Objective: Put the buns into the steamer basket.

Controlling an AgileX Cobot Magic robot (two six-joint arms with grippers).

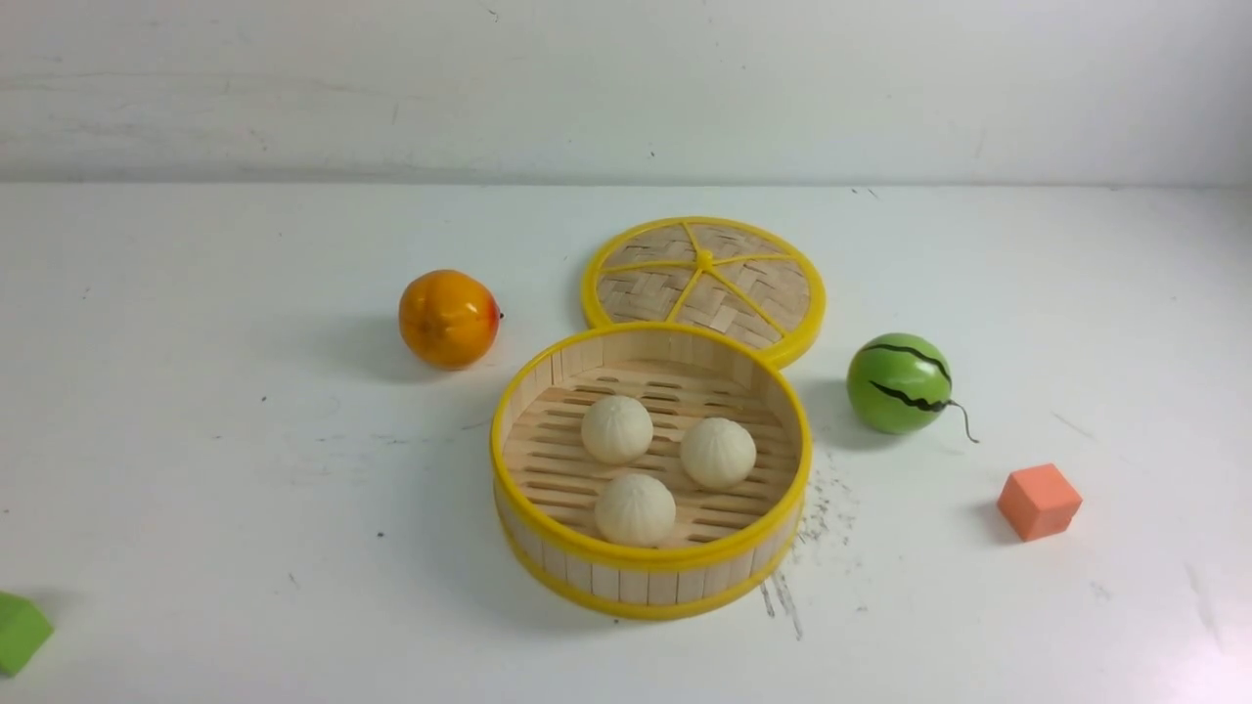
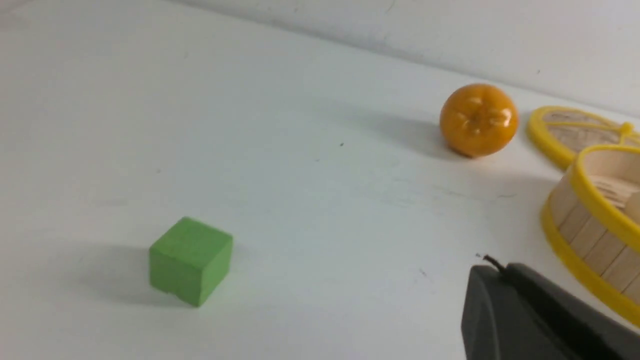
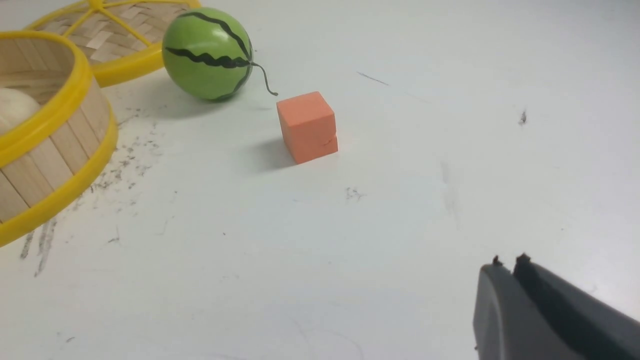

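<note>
Closest to your lenses, both grippers are empty: left gripper with jaws pressed together, right gripper showing only a hairline gap, so you cannot tell if it is parting. Outward, all three buns sit inside the steamer basket; placement looks complete. Lid, orange fruit, watermelon ball, orange cube and green cube share the worktop, obstructing nothing.
</note>
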